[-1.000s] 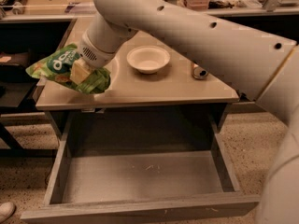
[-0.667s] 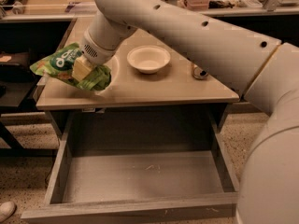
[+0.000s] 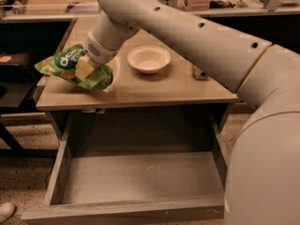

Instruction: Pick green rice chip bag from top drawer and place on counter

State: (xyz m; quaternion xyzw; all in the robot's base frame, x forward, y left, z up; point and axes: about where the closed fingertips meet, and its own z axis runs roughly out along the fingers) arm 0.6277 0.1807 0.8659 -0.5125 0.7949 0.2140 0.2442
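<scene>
My gripper point(image 3: 86, 69) is opening at the green rice chip bag point(image 3: 65, 64), a crinkled light-green bag with a dark-green round logo. The bag is over the left part of the counter point(image 3: 140, 90), with the bag's left end sticking out past the counter's left edge. Whether the bag touches the counter I cannot tell. The top drawer point(image 3: 140, 179) is pulled open below the counter, and its flat grey bottom is bare. My arm reaches in from the upper right.
A white bowl point(image 3: 149, 59) sits in the middle of the counter. A small can point(image 3: 200, 72) stands on the counter's right side, partly hidden behind my arm. A dark table frame stands to the left. A shoe tip point(image 3: 5, 211) shows at the bottom left.
The gripper with the bag has shifted a little right and toward the counter. The drawer stays open.
</scene>
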